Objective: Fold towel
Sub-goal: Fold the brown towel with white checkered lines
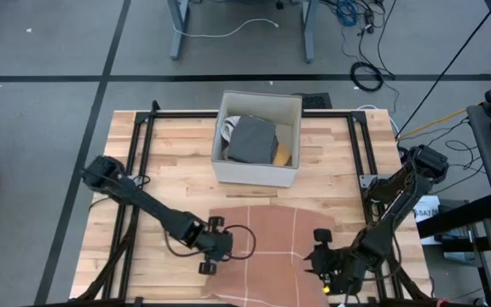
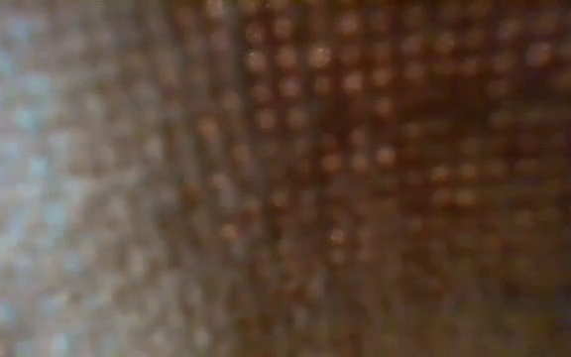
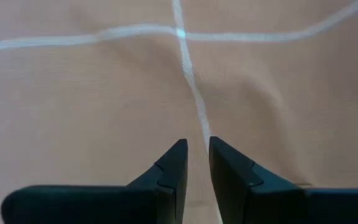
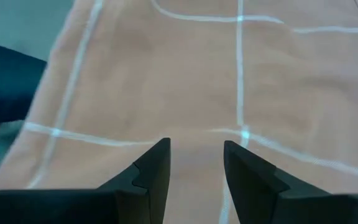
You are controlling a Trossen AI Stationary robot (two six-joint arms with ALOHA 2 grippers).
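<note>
A salmon-brown towel (image 1: 271,247) with thin white lines lies spread out at the near middle of the table. Blurred brown weave (image 2: 345,178) fills the low view. My left gripper (image 1: 216,249) is over the towel's left edge. In the left wrist view its fingers (image 3: 196,146) stand a narrow gap apart above the cloth, where a white line (image 3: 188,74) runs. My right gripper (image 1: 322,258) is over the towel's right edge, and its fingers (image 4: 196,146) are open above the towel (image 4: 185,74) with nothing between them.
A white box (image 1: 257,170) with grey folded cloth (image 1: 252,141) inside stands at the far middle of the table, just beyond the towel. Bare wood (image 1: 156,256) lies to the towel's left. Black frame rails (image 1: 139,162) run along both sides.
</note>
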